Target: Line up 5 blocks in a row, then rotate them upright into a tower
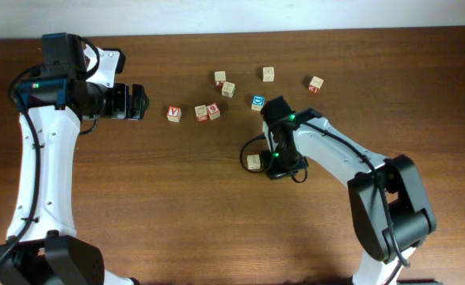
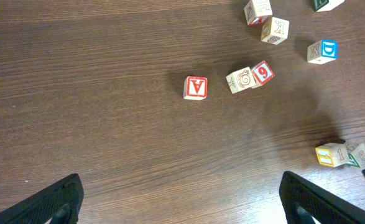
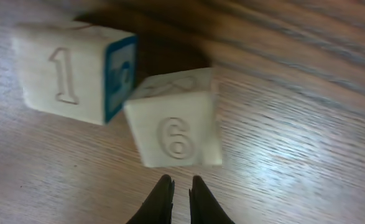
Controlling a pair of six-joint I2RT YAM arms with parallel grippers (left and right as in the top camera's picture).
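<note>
Several pale wooden blocks are scattered over the far middle of the table, among them a blue "D" block and a red "9" block. The red "A" cube lies left of them. My right gripper points at a "6" block just ahead of its tips. The jaws are nearly together with nothing between them. A "1" block with a blue face touches the "6" block. My left gripper hangs wide open and empty over bare wood, left of the "A" cube.
More blocks lie at the back: a pair, one and one further right. The table's far edge meets a pale wall. The right arm stretches from the front right.
</note>
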